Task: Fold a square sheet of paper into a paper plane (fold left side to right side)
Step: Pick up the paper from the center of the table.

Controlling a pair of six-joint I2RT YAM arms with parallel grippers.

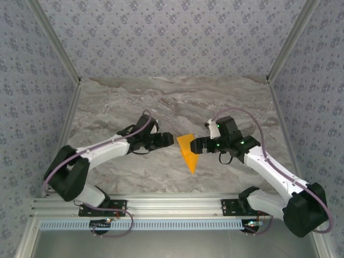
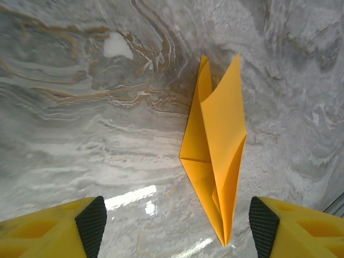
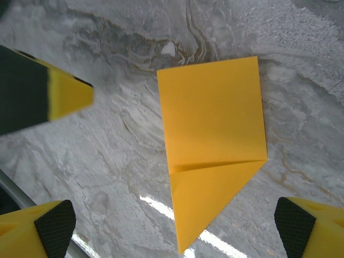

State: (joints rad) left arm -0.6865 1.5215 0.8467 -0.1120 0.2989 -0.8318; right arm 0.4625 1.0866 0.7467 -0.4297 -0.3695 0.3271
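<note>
Top view: the folded paper (image 1: 188,151) lies mid-way across the marble table (image 1: 134,102), with the left gripper (image 1: 171,140) and right gripper (image 1: 194,145) flanking it.
Left wrist: jaws spread and empty. The flaps are raised, so the paper is probably light, limp and slippery.
Right wrist: jaws also spread and empty. A free edge looks best to pinch.

Sheet of paper (image 1: 187,151) lies on table (image 1: 226,102) centre, between left gripper (image 1: 172,141) on its left and right gripper (image 1: 195,145) on its right.

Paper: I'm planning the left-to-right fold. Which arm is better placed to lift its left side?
Left, probably: the left gripper, open, faces the paper's left edge; the right gripper sits at the right edge.
</note>
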